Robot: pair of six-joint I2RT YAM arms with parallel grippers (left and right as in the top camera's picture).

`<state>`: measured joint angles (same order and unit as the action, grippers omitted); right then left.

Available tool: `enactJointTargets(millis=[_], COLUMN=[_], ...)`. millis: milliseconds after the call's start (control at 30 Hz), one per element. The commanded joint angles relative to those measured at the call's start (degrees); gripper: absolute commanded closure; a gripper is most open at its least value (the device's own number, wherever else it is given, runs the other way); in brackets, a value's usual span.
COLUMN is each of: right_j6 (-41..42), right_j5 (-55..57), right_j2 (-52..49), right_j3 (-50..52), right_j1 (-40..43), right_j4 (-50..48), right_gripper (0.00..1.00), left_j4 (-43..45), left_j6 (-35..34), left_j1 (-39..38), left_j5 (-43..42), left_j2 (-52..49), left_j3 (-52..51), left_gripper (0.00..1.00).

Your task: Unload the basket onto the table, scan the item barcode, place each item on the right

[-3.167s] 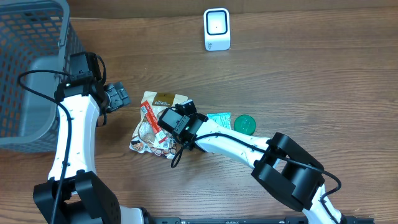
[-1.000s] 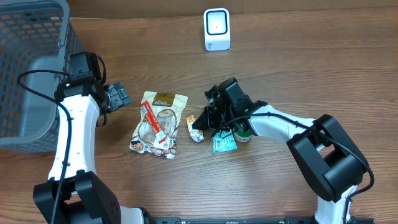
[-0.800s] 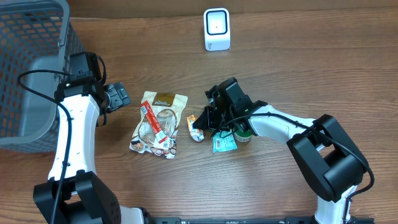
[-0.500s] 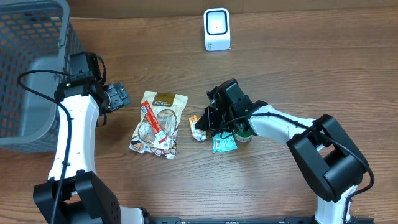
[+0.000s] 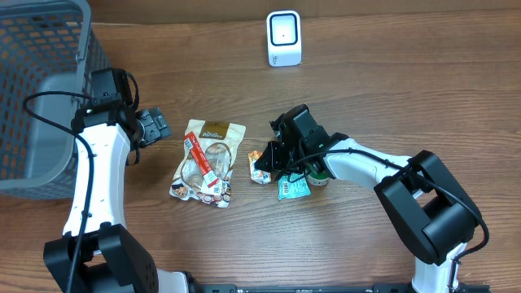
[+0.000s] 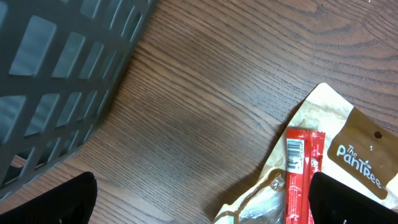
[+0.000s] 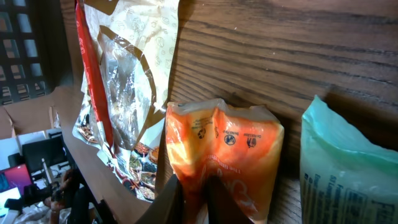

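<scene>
Right hand [image 7: 193, 200] sits at the orange packet [image 7: 224, 155] mid-worktop [image 5: 407, 98], between the snack pouch [image 5: 207, 159] and the teal packet [image 5: 293, 187]. Its fingers are nearly together; gripping or not, can't tell. Left hand [image 6: 202, 205] gapes wide, empty.

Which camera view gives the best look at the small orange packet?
The right wrist view: the orange packet sits close and large there, with its printed symbols visible. The overhead view shows it only small, at the tip of the right gripper. The left wrist view does not show it.
</scene>
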<state>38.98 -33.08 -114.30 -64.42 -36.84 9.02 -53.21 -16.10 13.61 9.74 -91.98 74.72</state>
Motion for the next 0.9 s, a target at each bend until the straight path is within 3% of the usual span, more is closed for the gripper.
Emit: enactJointTargets(millis=[0,133,233,400,533,867], right_j6=[0.00,-0.44,-0.44,0.61,6.14,9.31], right_j5=[0.90,0.90,0.90,-4.24,-7.08,3.65], right_j2=[-0.85,-0.61,0.04,1.07,1.07,-0.90], right_j3=[0.35,-0.04,-0.15,-0.15,-0.13,0.37], right_j1=[-0.15,-0.15,-0.15,-0.17,-0.42,-5.01], right_j4=[-0.15,-0.11,-0.13,-2.71,-6.93,-8.50], right_gripper=[0.84,0.85,0.96,0.96,0.96,0.97], left_j4=[-0.09,-0.09,-0.09,-0.09,-0.09,-0.09], left_j6=[0.66,0.66,0.66,0.66,0.66,0.66], left_j1=[-0.13,-0.13,-0.13,-0.13,-0.13,-0.13], left_j5=[0.76,0.76,0.76,0.76,0.76,0.76], left_j2=[0.48,0.48,0.48,0.48,0.48,0.48], left_j3=[0.33,0.33,0.33,0.33,0.33,0.33], left_gripper=[0.00,0.00,0.00,0.00,0.00,0.00])
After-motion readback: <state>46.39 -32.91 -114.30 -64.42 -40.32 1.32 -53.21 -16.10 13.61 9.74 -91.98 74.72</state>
